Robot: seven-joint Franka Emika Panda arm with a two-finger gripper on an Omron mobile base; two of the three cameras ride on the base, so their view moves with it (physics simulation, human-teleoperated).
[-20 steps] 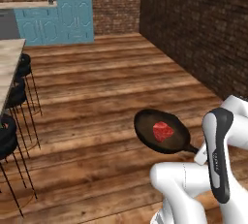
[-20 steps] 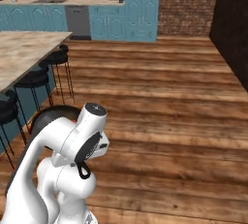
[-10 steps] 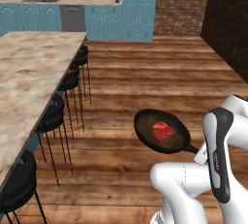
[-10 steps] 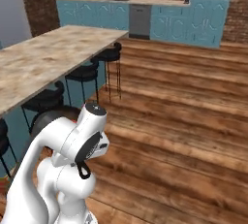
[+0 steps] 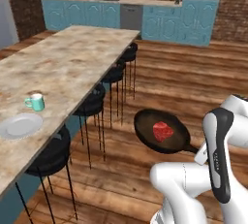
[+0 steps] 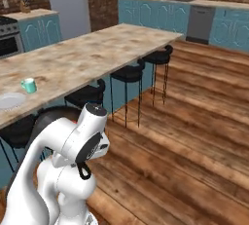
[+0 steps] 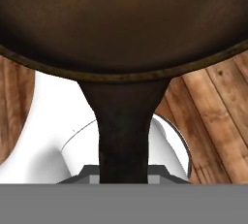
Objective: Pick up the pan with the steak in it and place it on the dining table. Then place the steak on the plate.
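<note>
The black pan (image 5: 143, 122) hangs level above the wood floor, with the red steak (image 5: 163, 132) in its middle. Its handle (image 7: 123, 121) runs back to my gripper (image 7: 124, 177), which is shut on it; in the left base view the arm hides the hand. From the right base view the pan (image 6: 43, 117) is a dark edge behind the arm. To the left stretches the dining table (image 5: 72, 63), beige marbled on top. The pale plate (image 5: 19, 125) lies near its close end, and I also see the plate (image 6: 9, 101) from the right base view.
A teal mug (image 5: 35, 102) stands just beyond the plate. Black bar stools (image 5: 92, 104) line the table's near side, between the pan and the tabletop. Teal cabinets (image 5: 164, 22) and a dishwasher run along the far brick wall. Open wood floor lies to the right.
The base has driven and turned, so the whole scene has shifted: the dining table, plate and mug have come into view on the left. The pan keeps its place relative to the arm.
</note>
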